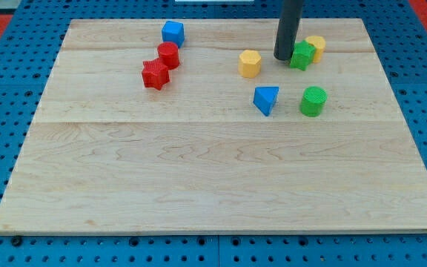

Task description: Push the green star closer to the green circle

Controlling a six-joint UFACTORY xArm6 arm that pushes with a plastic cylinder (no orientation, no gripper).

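Touching the green star (302, 55) (ridged plastic), my tip (283, 58) has no fingers; green circle (313, 101) sits below.

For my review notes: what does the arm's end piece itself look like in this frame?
Only a straight, smooth, dark grey-black cylindrical rod shows, entering from the view's top edge. My tip is plain and blunt, with no visible cables, markings or gripper. It ends just left of the green star block. The rest of the arm is out of frame.
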